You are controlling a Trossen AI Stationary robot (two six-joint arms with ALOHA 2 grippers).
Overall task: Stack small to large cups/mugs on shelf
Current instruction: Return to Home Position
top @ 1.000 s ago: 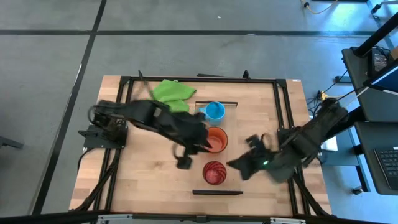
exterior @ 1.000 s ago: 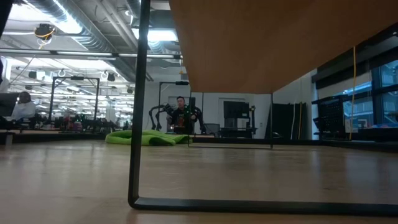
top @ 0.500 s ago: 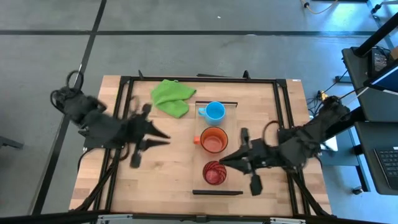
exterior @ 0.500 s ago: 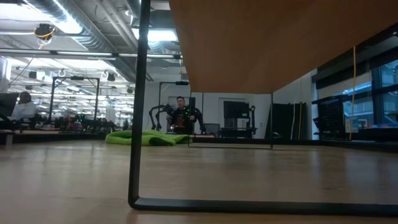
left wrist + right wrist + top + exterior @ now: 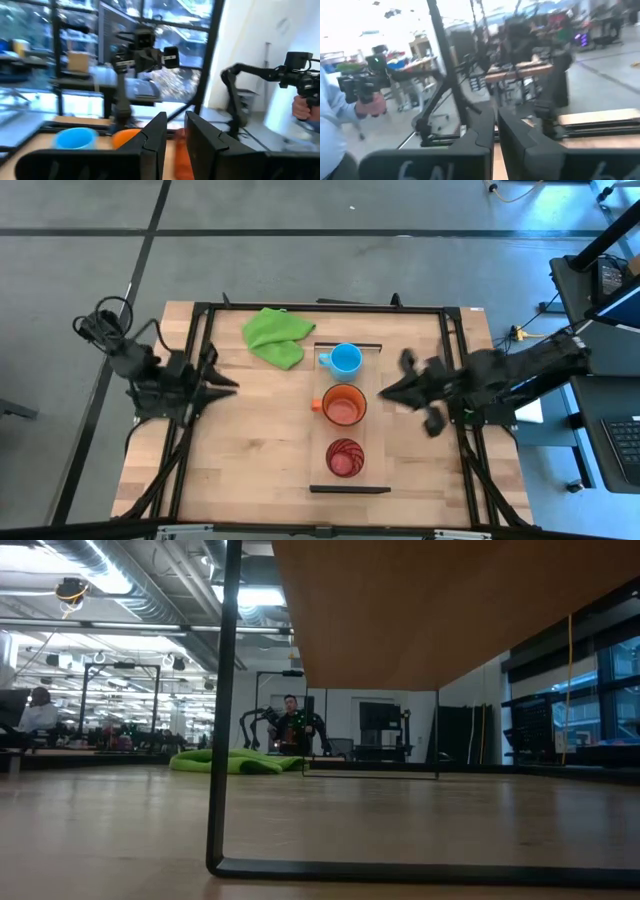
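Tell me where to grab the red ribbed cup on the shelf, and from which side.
Take the red ribbed cup by its rim from straight above, one finger inside and one outside. It stands upright with its mouth open and has no handle. The orange mug sits close on the far side, so pinch the wall on the right, nearest the right pincer.

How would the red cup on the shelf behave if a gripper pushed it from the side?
The red cup has no handle and looks round, so it would probably slide or tip, then roll. It looks thin and translucent, so likely light. Its ribbed wall may help grip.
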